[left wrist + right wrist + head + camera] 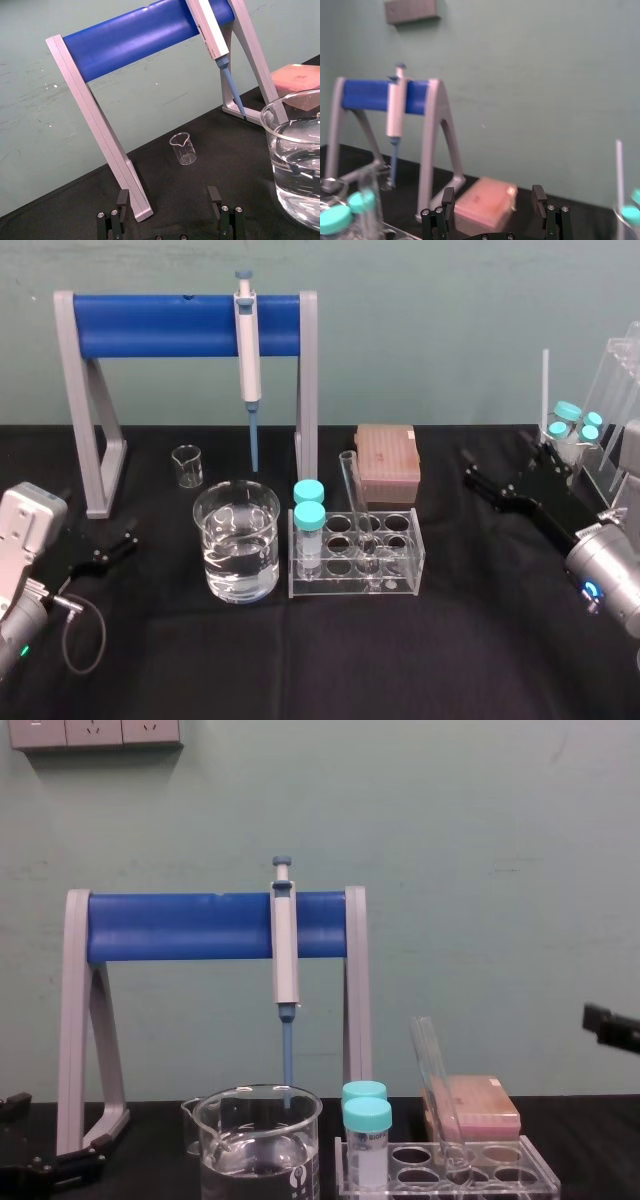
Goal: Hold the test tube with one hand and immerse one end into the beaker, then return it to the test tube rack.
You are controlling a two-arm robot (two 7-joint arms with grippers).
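Here's the counter (480,660) under its black cloth, and the test tube (354,502) is sitting in the test tube rack (405,575), near the rack's middle. Its round bottom is down among the holes, and its open top leans back and to the robot's left, well above the rack. Nothing grips it. Two teal-capped tubes (309,512) stand upright at the rack's left end. Just beside that end is the beaker (238,540), about half full of clear liquid, close to the rack but apart from it. Over on the right, the right gripper (493,196) hangs above the cloth with its fingers (538,194) spread wide and nothing between them. It is well to the right of the rack and pointing toward the back of the counter. The left gripper (168,195) sits low at the counter's left edge near the foot of the grey stand (84,410), its fingers also wide and empty. Behind the beaker stands a small beaker (187,466). A pipette (247,350) hangs from the stand's blue bar (150,325), tip pointing down. A pink box (386,462) lies just behind the rack.
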